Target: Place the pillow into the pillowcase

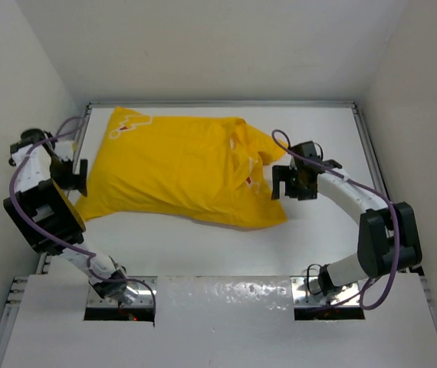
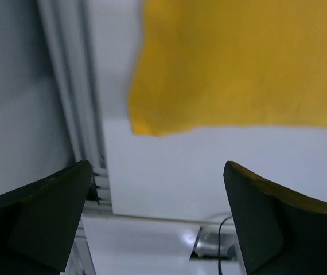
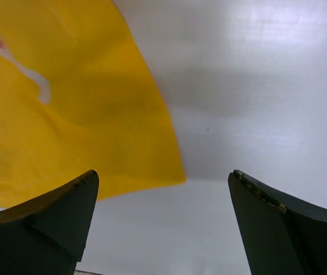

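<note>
Pillowcase (image 1: 172, 169) lies plump and rumpled on the surface (image 1: 326, 146), its yellow cloth bulging as if filled. No white pillow shows anywhere, so it is probably inside. Left fingers (image 2: 43, 217) stand wide apart and empty, with a corner of the cloth just ahead of their tips, not touching. Right fingers (image 3: 278, 229) are likewise spread and empty, the yellow edge ahead and to their left. The stuffing step looks close to done. The next move likely calls for pinching thin cloth at the loose, folded end near the right fingers and tugging it over whatever remains uncovered.
</note>
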